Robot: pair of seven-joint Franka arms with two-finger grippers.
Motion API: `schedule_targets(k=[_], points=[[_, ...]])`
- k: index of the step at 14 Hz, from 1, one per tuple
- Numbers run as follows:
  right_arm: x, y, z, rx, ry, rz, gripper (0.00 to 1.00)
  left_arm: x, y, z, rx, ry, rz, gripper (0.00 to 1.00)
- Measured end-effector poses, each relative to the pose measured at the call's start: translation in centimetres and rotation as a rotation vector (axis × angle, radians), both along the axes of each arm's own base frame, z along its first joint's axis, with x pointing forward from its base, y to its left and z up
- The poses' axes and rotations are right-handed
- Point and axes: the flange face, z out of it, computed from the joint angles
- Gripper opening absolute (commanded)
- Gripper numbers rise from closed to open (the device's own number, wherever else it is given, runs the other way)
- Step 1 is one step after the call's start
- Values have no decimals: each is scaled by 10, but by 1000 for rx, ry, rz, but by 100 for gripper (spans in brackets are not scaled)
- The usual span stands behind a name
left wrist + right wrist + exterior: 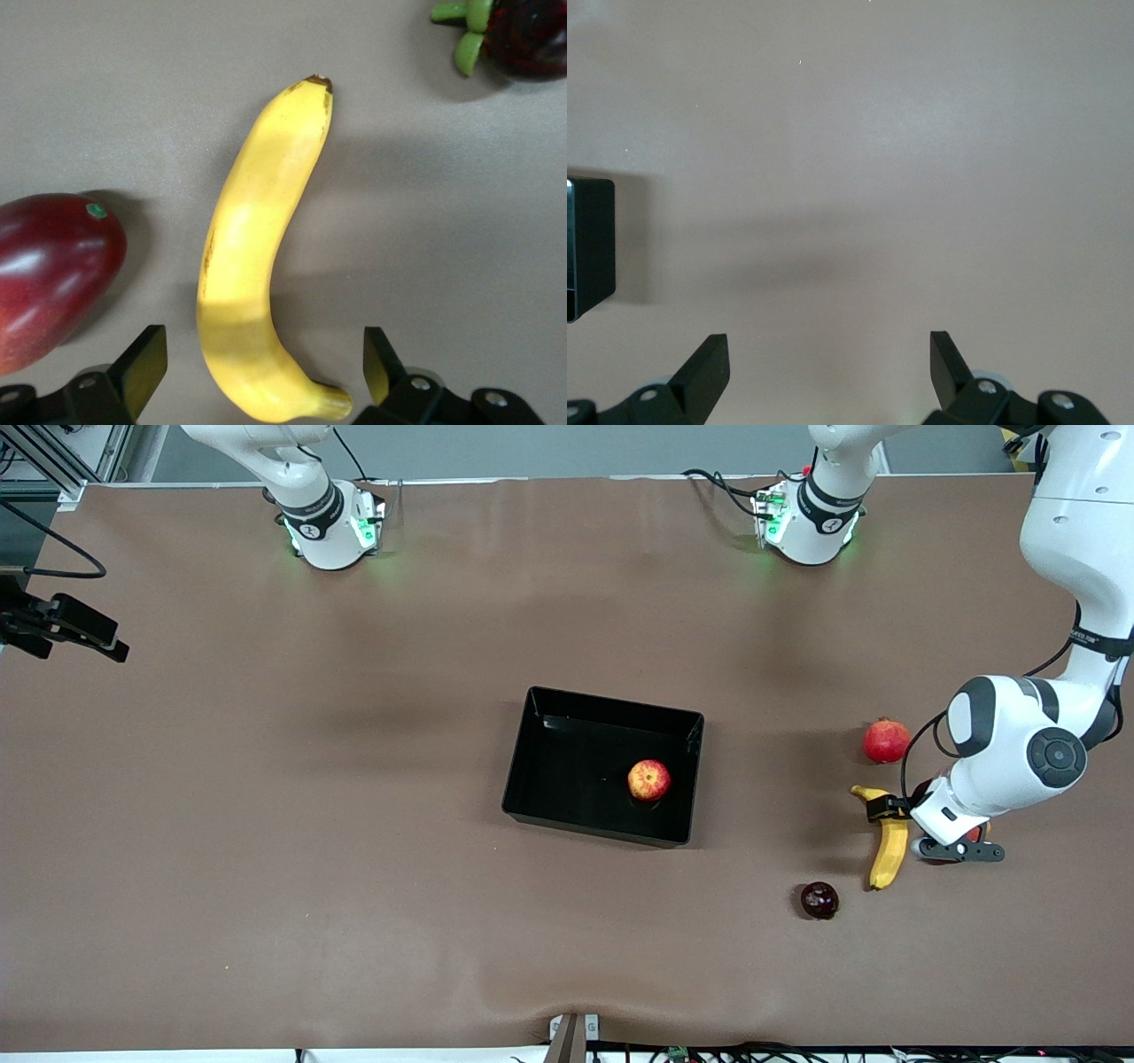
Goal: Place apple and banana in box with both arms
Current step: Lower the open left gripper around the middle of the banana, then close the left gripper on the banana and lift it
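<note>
The apple (pixel 649 780) lies inside the black box (pixel 545 779) in the middle of the table. The yellow banana (pixel 889 849) lies on the table toward the left arm's end. My left gripper (pixel 897 813) is low over its stem end. In the left wrist view the open gripper (pixel 264 350) has a finger on each side of the banana (pixel 257 257), with a gap on both sides. My right gripper (pixel 828 350) waits open over bare table with nothing between its fingers. A corner of the box (pixel 589 252) shows at the edge of the right wrist view.
A red pomegranate (pixel 887 740) sits a little farther from the front camera than the banana. A dark purple fruit (pixel 819 900) lies nearer. A glossy red fruit (pixel 49 274) lies close beside the banana, mostly under the left hand. The brown table (pixel 266 824) spreads toward the right arm's end.
</note>
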Motion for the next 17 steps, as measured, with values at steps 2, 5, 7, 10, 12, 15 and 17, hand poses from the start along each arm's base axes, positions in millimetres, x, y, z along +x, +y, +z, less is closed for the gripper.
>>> schedule_targets(k=[2, 5, 7, 10, 12, 15, 17], points=[[0, 0, 0, 0, 0, 0, 100, 1, -1, -6, -4, -7, -18, 93], [0, 0, 0, 0, 0, 0, 100, 1, -2, -11, -1, -15, -40, 90], [0, 1, 0, 0, 0, 3, 100, 1, -2, -16, 4, -19, -50, 88], [1, 3, -2, 0, 4, 5, 100, 0, -1, -24, 14, -18, -66, 82], [2, 3, -4, 0, 7, 5, 100, 0, -1, -27, 15, -15, -69, 71], [3, 3, -4, 0, 8, 6, 100, -1, -1, -30, 15, -12, -69, 50], [3, 3, -4, 0, 8, 6, 100, -1, -1, -30, 15, -11, -69, 34]])
